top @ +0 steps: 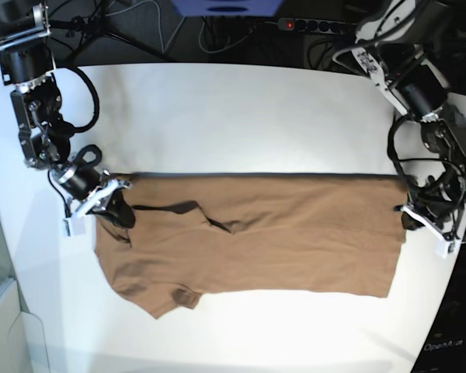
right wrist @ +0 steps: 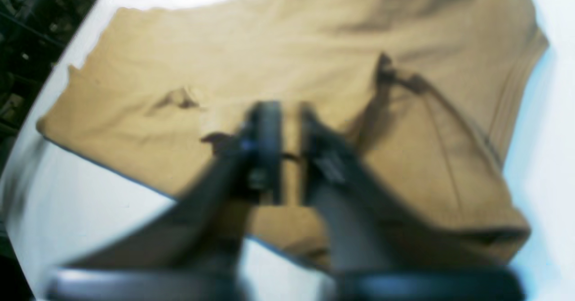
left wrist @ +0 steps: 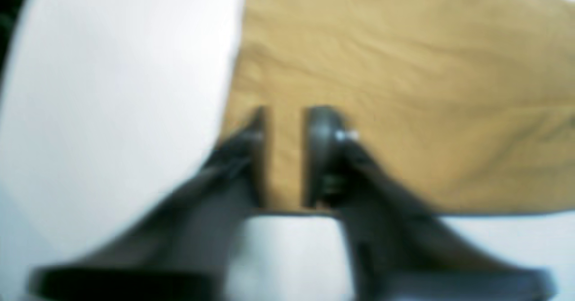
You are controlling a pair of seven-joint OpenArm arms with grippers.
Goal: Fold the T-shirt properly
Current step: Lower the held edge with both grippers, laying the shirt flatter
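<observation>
Blurred dark fingers of the left gripper (left wrist: 285, 112) fill the foreground of its wrist view. They stand drawn in close, side by side, with only a narrow strip of tan cloth showing between them. Whether that cloth is pinched cannot be told from the blur. The right gripper (right wrist: 289, 108) looks much the same in its own wrist view: fingers pulled together over the fabric, with a thin tan strip in the slit.

The T-shirt (top: 295, 241) lies flat on the table (top: 241, 109), spread sideways across the nearer half. Its far edge runs in a straight line with a dark shadow along it. Only the base view shows this whole outline, with the collar and a short sleeve at that view's left and the hem at its right. There the right gripper (top: 118, 211) sits at the shoulder end and the left gripper (top: 410, 219) at the hem corner.

The left wrist view adds soft, shallow wrinkles near a straight side edge of the shirt. The right wrist view adds a raised ridge of cloth and small puckers. The fabric is plain, matte and light brown, with no print to be seen.

The tabletop is smooth and white. Both arms are black and jointed, with looping cables and white brackets near the wrists. Behind the table lie tangled cables (top: 140, 31) and a power strip (top: 314, 24) with a red light. Small pale lettering (top: 446, 347) in the lower right corner seems to read "OpenArm", though it is too small to be sure.
</observation>
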